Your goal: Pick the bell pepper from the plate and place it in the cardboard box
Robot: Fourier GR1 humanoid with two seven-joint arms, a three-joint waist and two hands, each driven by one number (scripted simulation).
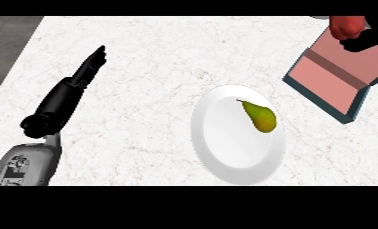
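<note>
So the bell pepper (pixel 347 26) is seen way up at the top right corner, a red lump held over the far end of the cardboard box (pixel 334 73). The right hand (pixel 359 44) is only partly visible there, as a bit of black just below the pepper at the edge of the view, and it looks like the pepper is gripped by it, though how the fingers are wrapped can't really be made out. The box is shown tilted at an angle on the counter (pixel 162 53), with a pinkish inside and dark teal walls.

The white plate (pixel 221 158) is found near the middle, slightly right, well apart from the box's near corner. A pear (pixel 260 117), yellow-green with its stem pointed up-left, is left lying on the plate's right half.

Over on the left, the left hand (pixel 90 67) is held out flat above the marble top, fingers straight and together, nothing carried in it.
</note>
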